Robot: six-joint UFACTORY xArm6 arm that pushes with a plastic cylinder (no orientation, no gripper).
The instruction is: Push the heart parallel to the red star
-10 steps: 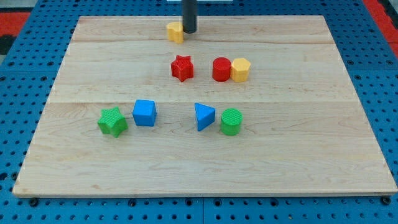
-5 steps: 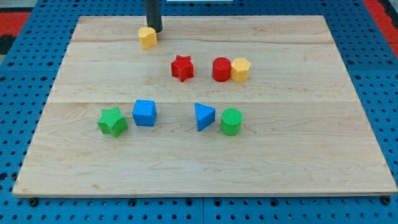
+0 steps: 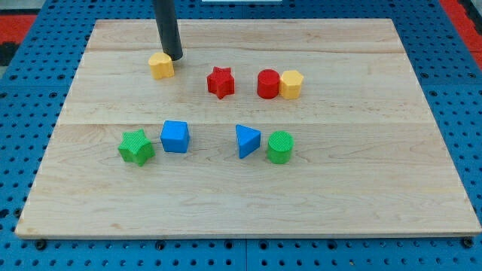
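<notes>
The yellow heart lies on the wooden board at the upper left. My tip touches its upper right side. The red star sits to the heart's right and slightly lower, a short gap away.
A red cylinder and a yellow hexagon touch each other right of the star. Lower down stand a green star, a blue cube, a blue triangle and a green cylinder.
My tip has moved left and down the view, pushing the yellow heart from the top edge above the red star to the star's left. Other blocks have not moved.
</notes>
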